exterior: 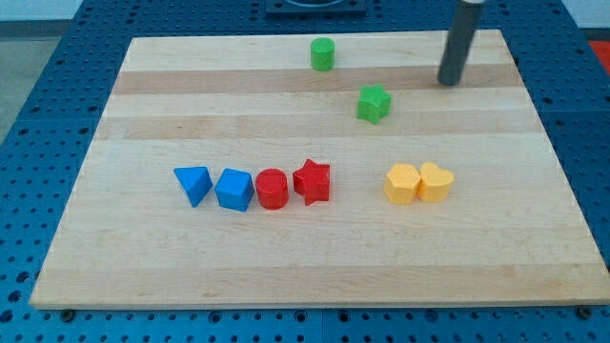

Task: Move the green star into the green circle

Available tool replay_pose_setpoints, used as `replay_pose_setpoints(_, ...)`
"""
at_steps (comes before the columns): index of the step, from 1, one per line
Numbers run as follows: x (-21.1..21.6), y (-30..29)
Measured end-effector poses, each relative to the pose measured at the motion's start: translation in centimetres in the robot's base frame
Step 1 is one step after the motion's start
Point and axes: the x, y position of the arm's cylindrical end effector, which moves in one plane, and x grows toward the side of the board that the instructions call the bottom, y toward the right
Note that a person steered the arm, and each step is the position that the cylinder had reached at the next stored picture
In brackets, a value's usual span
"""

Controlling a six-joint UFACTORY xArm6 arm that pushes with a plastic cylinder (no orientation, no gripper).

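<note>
My tip [449, 82] is placed apart from the green star [374, 103], on its upper right. No gripper is fitted and nothing is held. From there the star can be pushed leftward toward the green circle [323, 53]

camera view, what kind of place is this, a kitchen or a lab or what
Most likely a robotics lab bench. A wooden board lies on a blue perforated table, small coloured blocks such as the green star and green circle sit on it, and my tip stands right of the star.
</note>
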Motion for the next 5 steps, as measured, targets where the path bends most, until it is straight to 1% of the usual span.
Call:
replay_pose_setpoints(1, 7.0, -5.2)
replay_pose_setpoints(2, 8.3, -6.9)
replay_pose_setpoints(3, 8.8, -10.2)
replay_pose_setpoints(4, 8.5, -11.2)
replay_pose_setpoints(5, 4.2, -11.2)
